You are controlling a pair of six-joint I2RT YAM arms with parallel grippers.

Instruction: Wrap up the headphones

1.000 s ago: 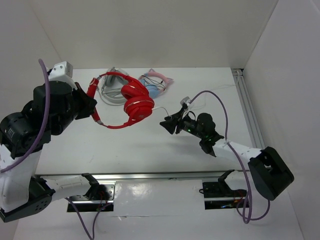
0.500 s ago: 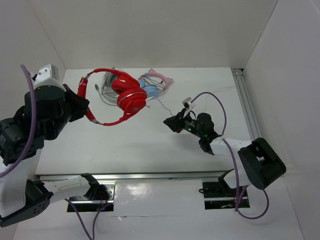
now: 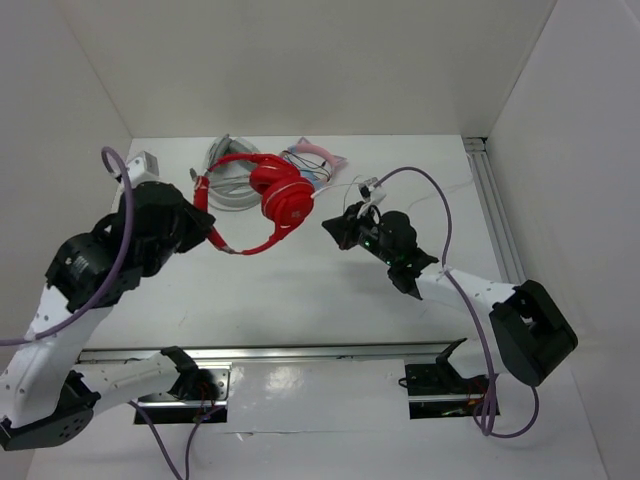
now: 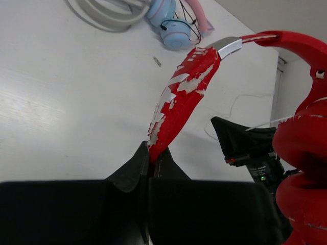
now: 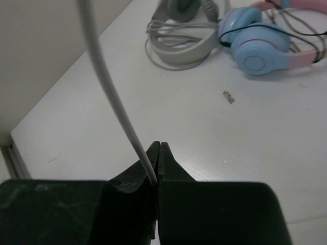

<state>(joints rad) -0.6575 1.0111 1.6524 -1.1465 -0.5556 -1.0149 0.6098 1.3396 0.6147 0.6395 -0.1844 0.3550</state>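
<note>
The red headphones (image 3: 283, 197) hang in the air over the back of the table. My left gripper (image 3: 208, 228) is shut on the lower end of their headband (image 4: 179, 109), whose red padding is peeling. The earcups (image 4: 301, 153) fill the right edge of the left wrist view. The thin white cable (image 3: 335, 190) leads from the earcups to my right gripper (image 3: 328, 226), just right of the headphones. In the right wrist view that gripper (image 5: 158, 151) is shut on the cable (image 5: 110, 87), which rises up and to the left out of its fingers.
Grey-white headphones (image 3: 225, 185) with a coiled cable lie at the back of the table, and light-blue and pink cat-ear headphones (image 3: 318, 162) lie beside them. A metal rail (image 3: 497, 225) runs along the right edge. White walls enclose the table on three sides.
My right gripper has closed on the white cable and moved back toward the headphones. My left arm has swung the headphones, still gripped by the headband, to the right.
</note>
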